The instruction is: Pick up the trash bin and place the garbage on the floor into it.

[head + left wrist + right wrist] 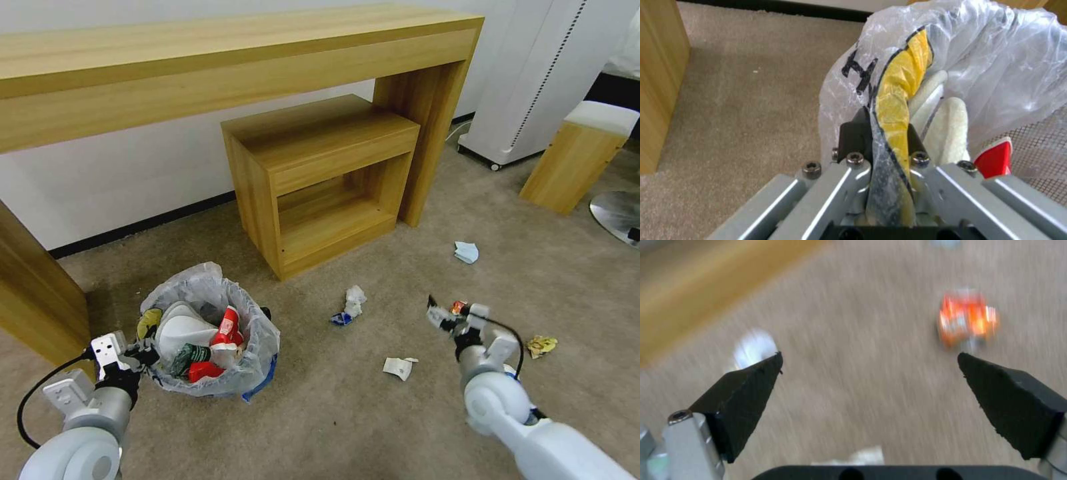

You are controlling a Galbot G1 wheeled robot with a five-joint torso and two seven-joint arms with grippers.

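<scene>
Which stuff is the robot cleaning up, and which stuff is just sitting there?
For the job: trash bin, held by left gripper; open right gripper; floor litter: red wrapper, yellow wrapper, crumpled papers.

Just there: wooden desk, small shelf, stool.

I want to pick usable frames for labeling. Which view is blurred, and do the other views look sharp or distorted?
Right wrist view: motion blur smears the floor and an orange-red wrapper; the open right gripper is crisp. Left wrist view: sharp, left gripper clamping the trash bin liner. Head view: sharp, but the long desk bows from wide-angle distortion.
</scene>
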